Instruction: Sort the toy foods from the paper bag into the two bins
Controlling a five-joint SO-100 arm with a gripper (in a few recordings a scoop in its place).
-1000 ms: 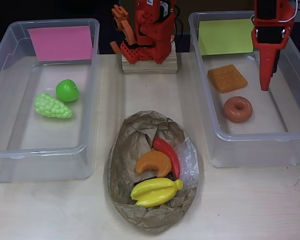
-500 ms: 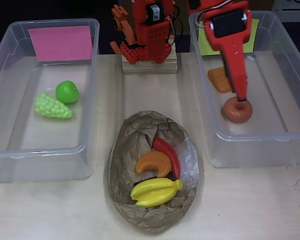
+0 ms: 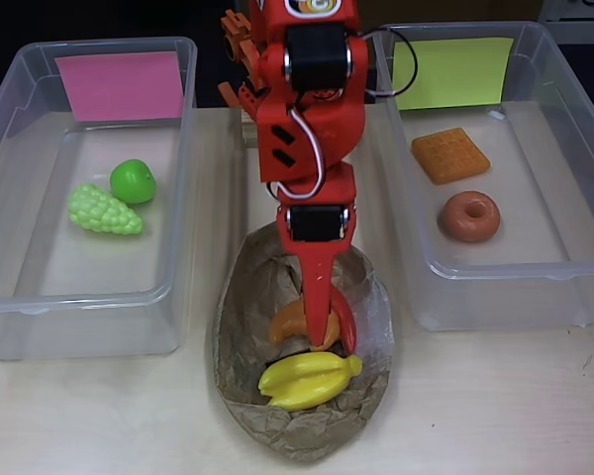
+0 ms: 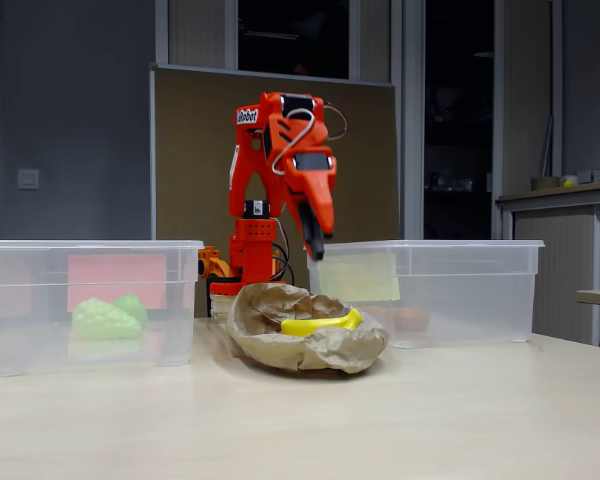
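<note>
in the overhead view the end effector (image 3: pixel 325 322) points down over the bag (image 3: pixel 246 327), above the croissant (image 3: pixel 290 322); open or closed, i cannot tell. the bananas (image 3: pixel 310 379) lie left-right, near side.

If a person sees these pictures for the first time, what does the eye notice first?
The bright orange arm dominates, reaching from the far edge over the middle of the table, its gripper above the crumpled paper bag. In the bag lie yellow bananas and an orange croissant. Clear bins flank it: the pink-labelled bin left, the yellow-green-labelled bin right in the overhead view.
</note>
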